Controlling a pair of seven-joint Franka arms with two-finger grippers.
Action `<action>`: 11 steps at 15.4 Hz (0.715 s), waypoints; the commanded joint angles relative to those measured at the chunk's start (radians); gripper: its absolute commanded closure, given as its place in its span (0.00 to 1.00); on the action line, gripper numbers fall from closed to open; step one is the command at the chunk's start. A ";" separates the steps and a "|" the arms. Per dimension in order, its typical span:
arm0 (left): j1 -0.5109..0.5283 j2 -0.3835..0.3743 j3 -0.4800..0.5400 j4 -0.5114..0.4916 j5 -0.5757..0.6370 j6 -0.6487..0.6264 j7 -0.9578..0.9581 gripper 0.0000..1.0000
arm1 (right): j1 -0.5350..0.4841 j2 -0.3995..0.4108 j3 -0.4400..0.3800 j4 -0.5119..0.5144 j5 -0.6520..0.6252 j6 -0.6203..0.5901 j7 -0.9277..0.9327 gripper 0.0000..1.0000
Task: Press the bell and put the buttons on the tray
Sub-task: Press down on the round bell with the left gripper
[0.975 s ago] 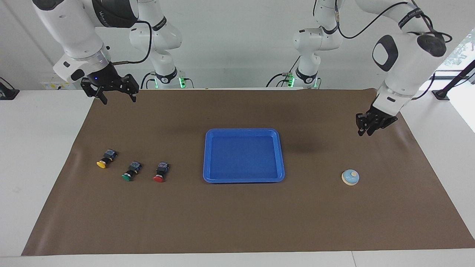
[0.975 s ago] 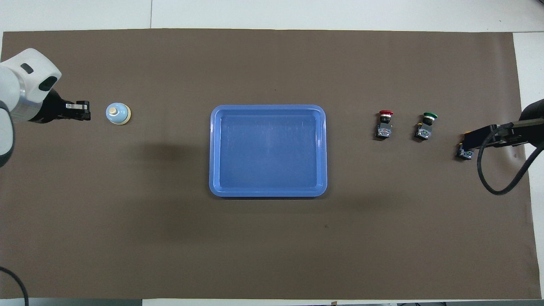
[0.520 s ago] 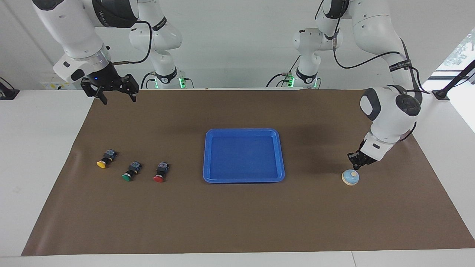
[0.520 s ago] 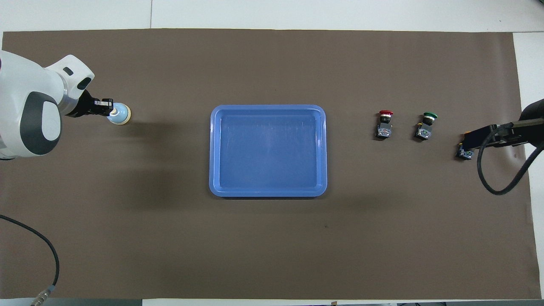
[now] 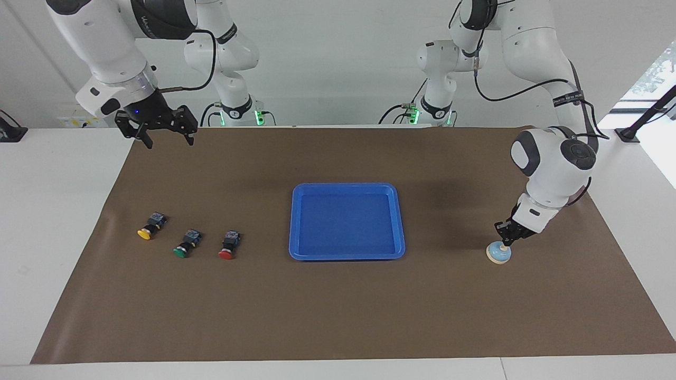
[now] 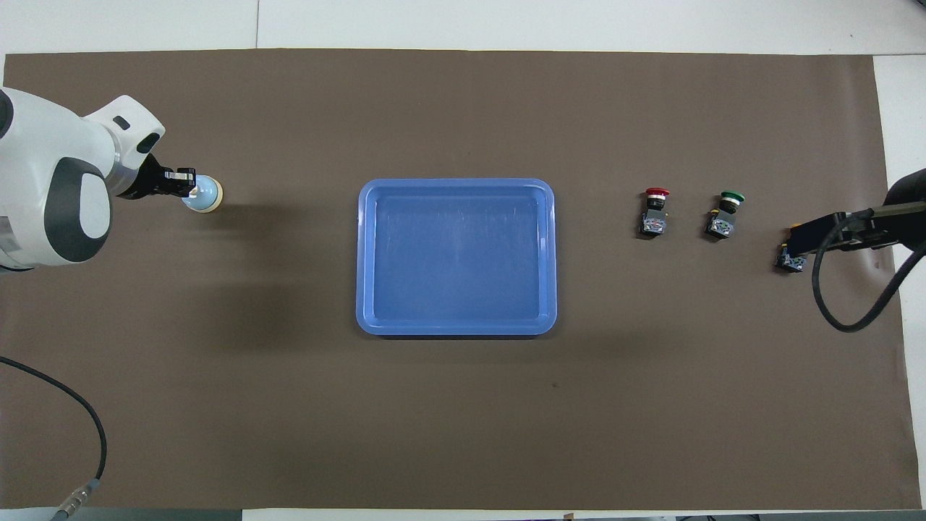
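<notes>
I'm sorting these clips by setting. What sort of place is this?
Likely a robotics lab bench: two white arms stand at a white table spread with a brown mat, which bears only test props, a blue tray, three push buttons and a bell.

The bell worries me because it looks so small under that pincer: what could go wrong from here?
1. The shut left pincer meets the bell at a slant, on its knob; a sideways push could slide the bell along the brown mat.
2. The tray holds nothing, and the yellow button, green button and red button lie close together; the open right pincer, raised above the mat, might knock a neighbour.
</notes>
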 commanded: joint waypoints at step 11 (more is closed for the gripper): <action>0.004 0.032 -0.003 -0.062 0.008 0.187 -0.012 1.00 | 0.003 -0.015 -0.004 -0.012 -0.011 0.006 -0.021 0.00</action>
